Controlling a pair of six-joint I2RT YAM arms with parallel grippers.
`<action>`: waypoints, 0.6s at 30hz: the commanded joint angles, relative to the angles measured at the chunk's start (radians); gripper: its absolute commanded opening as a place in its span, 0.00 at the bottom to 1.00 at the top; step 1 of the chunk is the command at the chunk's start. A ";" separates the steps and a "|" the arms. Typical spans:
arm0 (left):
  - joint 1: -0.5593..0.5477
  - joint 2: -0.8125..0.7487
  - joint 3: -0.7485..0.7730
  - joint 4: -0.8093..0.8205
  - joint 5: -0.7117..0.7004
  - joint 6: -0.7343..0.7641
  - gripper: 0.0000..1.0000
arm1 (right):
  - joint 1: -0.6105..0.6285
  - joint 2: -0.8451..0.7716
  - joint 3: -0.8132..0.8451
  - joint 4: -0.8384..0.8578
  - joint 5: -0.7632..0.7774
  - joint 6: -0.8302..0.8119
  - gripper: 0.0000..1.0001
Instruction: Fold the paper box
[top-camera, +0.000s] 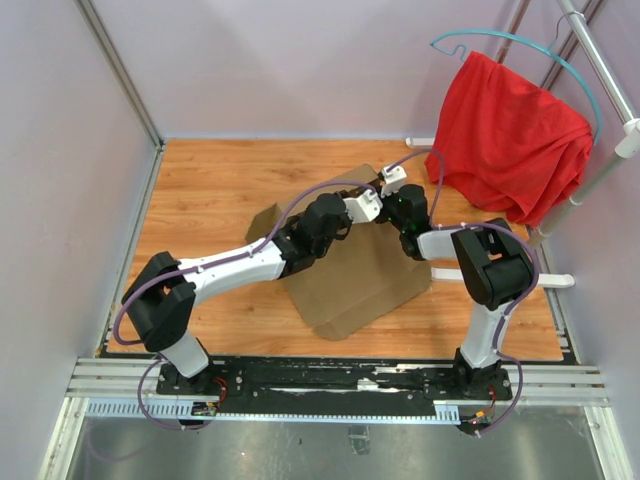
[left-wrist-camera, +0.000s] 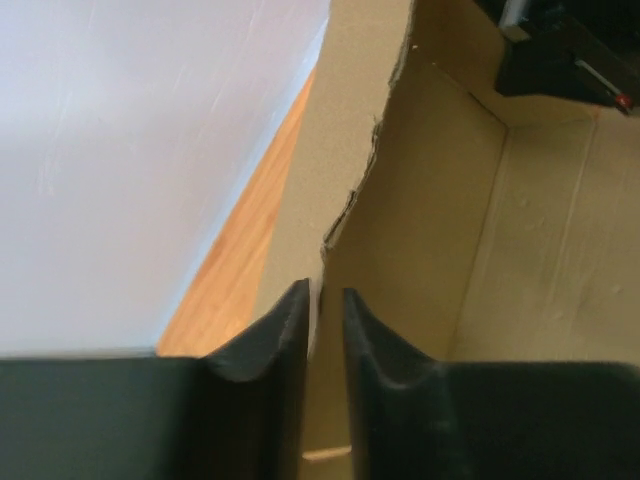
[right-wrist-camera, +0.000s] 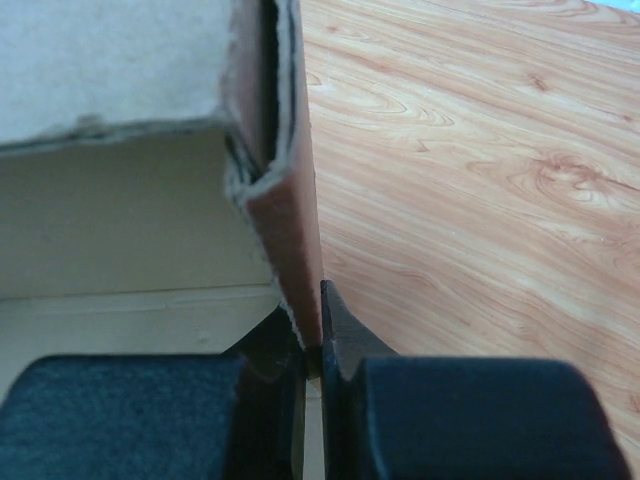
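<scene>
The paper box (top-camera: 360, 285) is plain brown cardboard, partly folded, in the middle of the wooden table. Both arms meet over its far part. My left gripper (left-wrist-camera: 324, 300) is slightly open by an upright side wall of the paper box (left-wrist-camera: 420, 230). My right gripper (right-wrist-camera: 312, 325) is shut on the edge of another upright wall of the paper box (right-wrist-camera: 285, 220). In the top view the left gripper (top-camera: 372, 205) and the right gripper (top-camera: 405, 215) are close together over the carton. The carton's inside floor shows in the left wrist view.
A red cloth (top-camera: 510, 135) hangs on a teal hanger (top-camera: 520, 42) from a metal rack at the back right. Pale walls enclose the wooden table (top-camera: 220, 190) on the left and behind. A white bar (top-camera: 500, 278) lies on the table at the right.
</scene>
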 joint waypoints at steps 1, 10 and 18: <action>-0.013 0.001 0.011 0.054 -0.140 -0.096 0.37 | 0.004 -0.030 -0.001 -0.047 0.050 0.032 0.01; -0.011 -0.310 -0.117 0.130 -0.185 -0.479 0.86 | 0.004 -0.152 -0.077 -0.143 0.198 0.087 0.01; 0.130 -0.586 -0.478 0.353 -0.317 -0.707 0.73 | -0.034 -0.316 -0.202 -0.261 0.252 0.146 0.01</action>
